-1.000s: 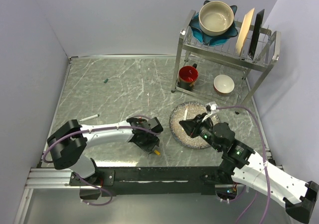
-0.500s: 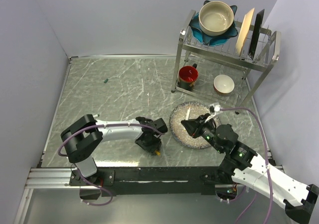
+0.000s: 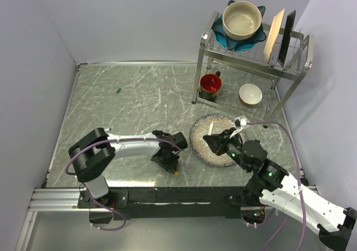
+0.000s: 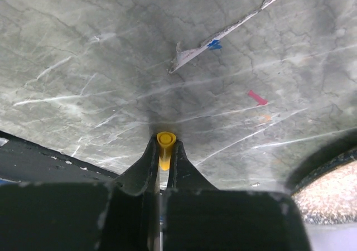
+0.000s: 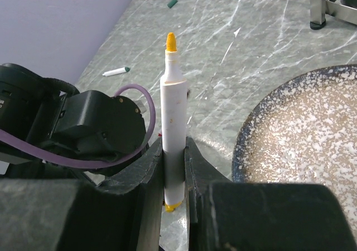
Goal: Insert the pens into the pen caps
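My left gripper [image 3: 173,167] is low at the table's near edge, shut on the yellow cap [image 4: 165,144], whose open end faces away from the fingers; the cap also shows in the top view [image 3: 176,172]. My right gripper [image 3: 215,141] is over the plate's left rim, shut on a white pen with a yellow tip [image 5: 173,117], which stands upright between the fingers [image 5: 150,167]. A pen with a green tip [image 5: 116,71] lies on the table beyond the left arm. The dark green cap [image 3: 118,89] lies far left. A small red piece [image 4: 256,97], maybe the red cap, lies ahead of the left gripper.
A speckled plate [image 3: 207,150] lies under my right gripper. A metal dish rack [image 3: 251,67] at the back right holds a red mug [image 3: 211,85], bowls and upright plates. Walls close the table's left, back and right. The left arm [image 5: 83,122] is close in front of the right gripper.
The left arm's elbow has swung inward and right while its gripper came down and shut on the yellow cap. The right gripper with its pen has shifted slightly to the right.
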Motion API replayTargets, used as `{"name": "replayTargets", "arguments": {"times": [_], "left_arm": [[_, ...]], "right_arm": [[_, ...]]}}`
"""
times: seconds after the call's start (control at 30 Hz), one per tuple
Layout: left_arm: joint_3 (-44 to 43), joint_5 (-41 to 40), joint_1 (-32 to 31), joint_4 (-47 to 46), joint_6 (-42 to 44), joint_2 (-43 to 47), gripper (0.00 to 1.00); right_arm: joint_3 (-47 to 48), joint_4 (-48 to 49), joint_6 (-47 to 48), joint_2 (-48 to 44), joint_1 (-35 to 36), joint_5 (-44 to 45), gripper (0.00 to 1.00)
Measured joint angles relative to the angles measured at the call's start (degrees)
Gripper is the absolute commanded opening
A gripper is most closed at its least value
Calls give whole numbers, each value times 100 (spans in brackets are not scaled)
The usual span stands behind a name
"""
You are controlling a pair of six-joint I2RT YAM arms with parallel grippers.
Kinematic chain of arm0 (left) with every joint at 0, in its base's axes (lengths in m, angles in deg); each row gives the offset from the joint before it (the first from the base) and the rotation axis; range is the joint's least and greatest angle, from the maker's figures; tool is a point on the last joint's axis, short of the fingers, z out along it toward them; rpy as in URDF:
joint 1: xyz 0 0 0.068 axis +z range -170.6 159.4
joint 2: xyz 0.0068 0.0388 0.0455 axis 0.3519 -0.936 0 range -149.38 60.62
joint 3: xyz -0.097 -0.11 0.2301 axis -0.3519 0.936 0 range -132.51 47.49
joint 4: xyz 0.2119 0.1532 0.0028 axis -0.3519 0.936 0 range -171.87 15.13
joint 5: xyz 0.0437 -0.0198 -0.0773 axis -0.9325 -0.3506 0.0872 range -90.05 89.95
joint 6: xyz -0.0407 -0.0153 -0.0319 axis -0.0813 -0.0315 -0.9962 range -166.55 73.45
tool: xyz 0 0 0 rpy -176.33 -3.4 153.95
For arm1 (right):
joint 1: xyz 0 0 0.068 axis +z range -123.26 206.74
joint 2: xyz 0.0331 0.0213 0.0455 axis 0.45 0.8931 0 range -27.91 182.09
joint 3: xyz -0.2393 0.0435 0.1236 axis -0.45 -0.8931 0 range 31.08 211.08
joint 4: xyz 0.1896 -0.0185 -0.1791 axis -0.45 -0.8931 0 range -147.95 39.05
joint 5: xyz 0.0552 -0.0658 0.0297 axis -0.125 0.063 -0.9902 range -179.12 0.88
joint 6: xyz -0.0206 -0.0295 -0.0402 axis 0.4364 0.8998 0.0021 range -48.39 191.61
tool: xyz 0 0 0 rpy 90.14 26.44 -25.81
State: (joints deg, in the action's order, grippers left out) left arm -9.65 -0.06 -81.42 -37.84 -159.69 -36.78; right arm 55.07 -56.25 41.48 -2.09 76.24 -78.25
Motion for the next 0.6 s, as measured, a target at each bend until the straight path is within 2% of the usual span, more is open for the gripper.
{"name": "replayTargets", "arguments": {"times": [0.23, 0.43, 0.6], "left_arm": [[413, -140, 33, -494, 192, 369, 1], [170, -1012, 247, -280, 857, 796, 1], [-216, -1816, 278, -365, 1707, 1558, 1]], "right_arm": [[-4, 13, 2, -35, 0, -323, 0], [-225, 238, 33, -20, 0, -1008, 0], [-651, 859, 50, -13, 0, -2162, 0]]}}
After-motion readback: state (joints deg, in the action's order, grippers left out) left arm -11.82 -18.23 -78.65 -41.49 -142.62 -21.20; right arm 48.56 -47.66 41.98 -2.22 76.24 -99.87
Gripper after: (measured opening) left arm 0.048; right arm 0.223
